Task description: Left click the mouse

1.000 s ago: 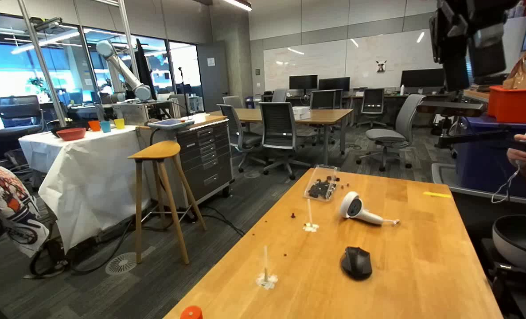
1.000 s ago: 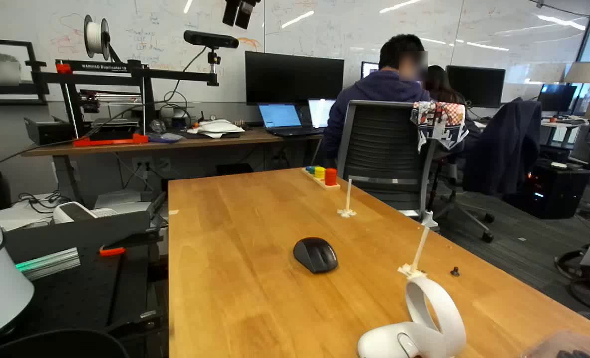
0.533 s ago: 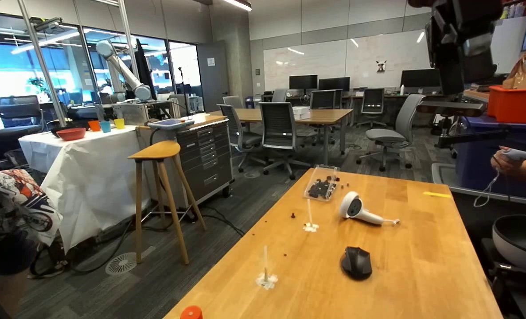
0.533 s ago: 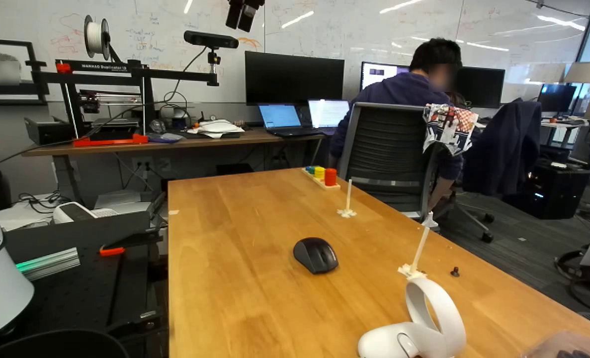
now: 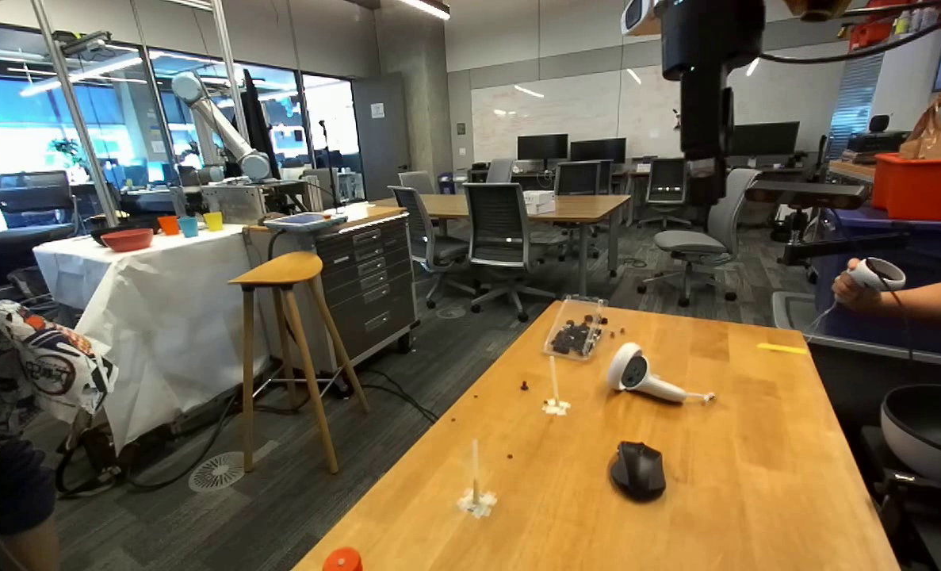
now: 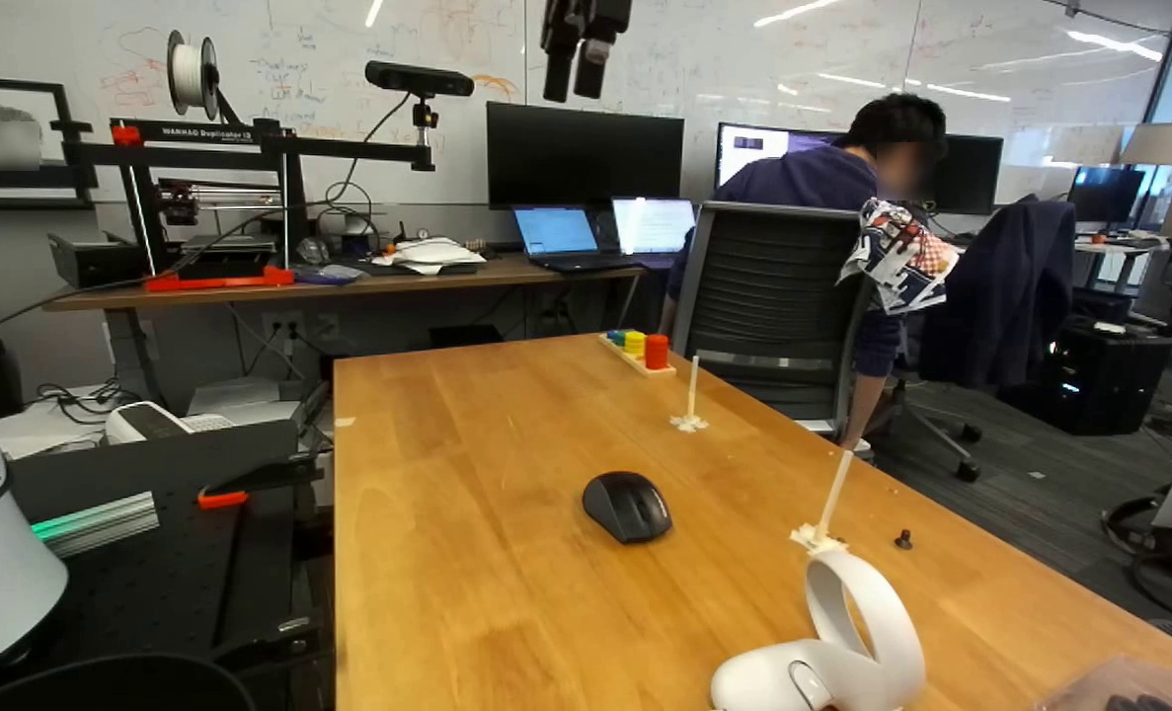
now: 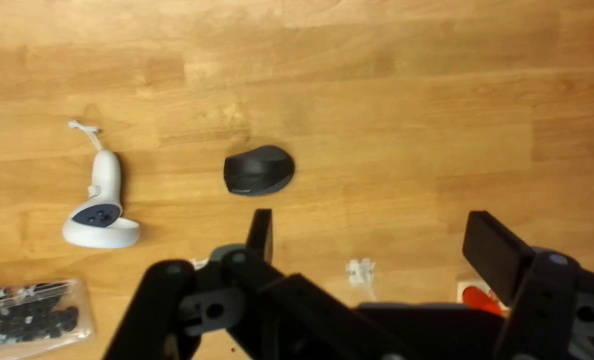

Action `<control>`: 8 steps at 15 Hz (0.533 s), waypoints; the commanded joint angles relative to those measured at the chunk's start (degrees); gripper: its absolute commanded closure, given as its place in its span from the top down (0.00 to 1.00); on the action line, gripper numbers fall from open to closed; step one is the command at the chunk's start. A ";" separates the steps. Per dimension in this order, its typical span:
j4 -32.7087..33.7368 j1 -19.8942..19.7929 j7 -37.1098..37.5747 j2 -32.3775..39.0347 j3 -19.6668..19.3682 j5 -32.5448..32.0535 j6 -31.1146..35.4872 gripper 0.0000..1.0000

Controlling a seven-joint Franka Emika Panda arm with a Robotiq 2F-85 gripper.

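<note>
The black mouse lies on the wooden table in both exterior views (image 5: pixel 638 472) (image 6: pixel 628 507). It also shows in the wrist view (image 7: pixel 259 171), above and left of the gap between my fingertips, its length lying sideways. My gripper (image 7: pixel 369 225) is open, with its pads far apart and nothing between them. In the exterior views the gripper (image 5: pixel 706 190) (image 6: pixel 573 95) hangs high over the table, pointing down and well apart from the mouse.
A white controller (image 5: pixel 644 377) lies beyond the mouse. Two thin upright sticks (image 5: pixel 476 468) (image 5: pixel 554 385) are taped down. A clear box of dark bits (image 5: pixel 577 337) stands at the table's end. A toy with red and yellow rings (image 6: pixel 656 352) sits at another edge.
My gripper has moved left and lower in one exterior picture, and right and lower in the other. It stays high above the table. The mouse has not moved. A person behind the table has shifted.
</note>
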 commanded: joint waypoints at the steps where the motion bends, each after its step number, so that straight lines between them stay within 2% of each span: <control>1: -0.78 -2.20 2.49 0.85 -1.87 -1.39 9.12 0.66; 4: -1.92 -3.47 4.16 2.57 -2.95 -1.69 15.62 0.42; 8: -3.67 -4.07 6.49 5.50 -3.42 -2.88 21.07 0.11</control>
